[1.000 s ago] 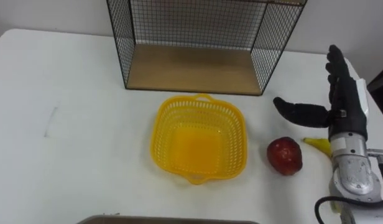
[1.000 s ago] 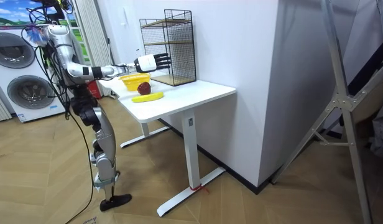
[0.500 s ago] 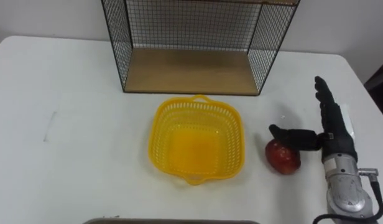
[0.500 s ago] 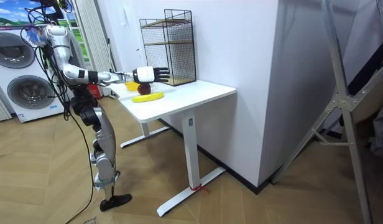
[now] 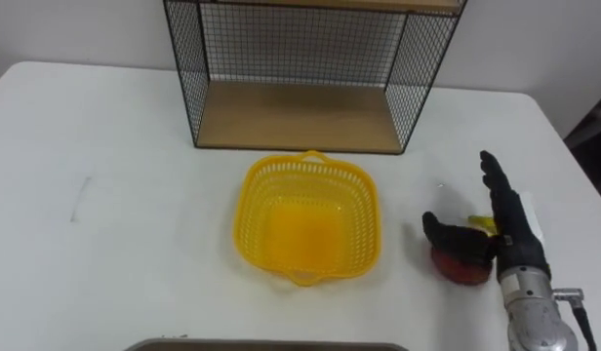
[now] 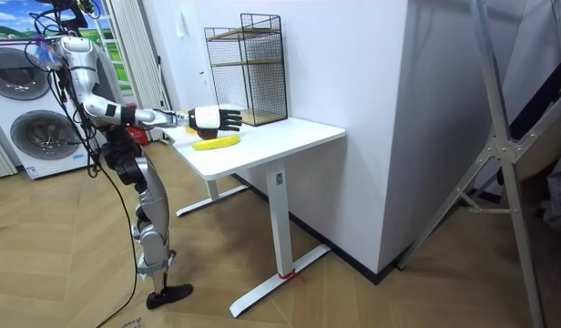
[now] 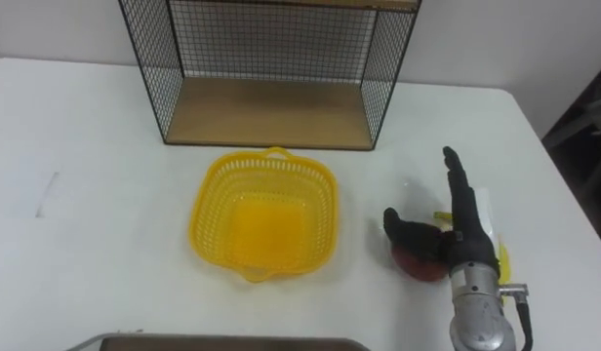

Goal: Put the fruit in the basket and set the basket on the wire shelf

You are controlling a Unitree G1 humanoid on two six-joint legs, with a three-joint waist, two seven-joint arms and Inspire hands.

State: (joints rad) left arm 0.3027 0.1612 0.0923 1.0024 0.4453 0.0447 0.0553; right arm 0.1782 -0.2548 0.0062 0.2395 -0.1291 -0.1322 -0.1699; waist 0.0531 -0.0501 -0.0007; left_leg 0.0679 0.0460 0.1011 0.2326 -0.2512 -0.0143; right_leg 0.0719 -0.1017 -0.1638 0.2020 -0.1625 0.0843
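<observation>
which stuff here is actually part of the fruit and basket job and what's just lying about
Part of the job: yellow basket, wire shelf, red fruit by the right hand, banana beside it.
Just about: washing machines, metal frame at the room view's right.

Head stereo pair down onto table (image 5: 86, 244); room camera far, side-on.

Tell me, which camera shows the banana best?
The room view: the banana lies whole on the table. In both eye views the right hand covers it, leaving yellow slivers.
</observation>
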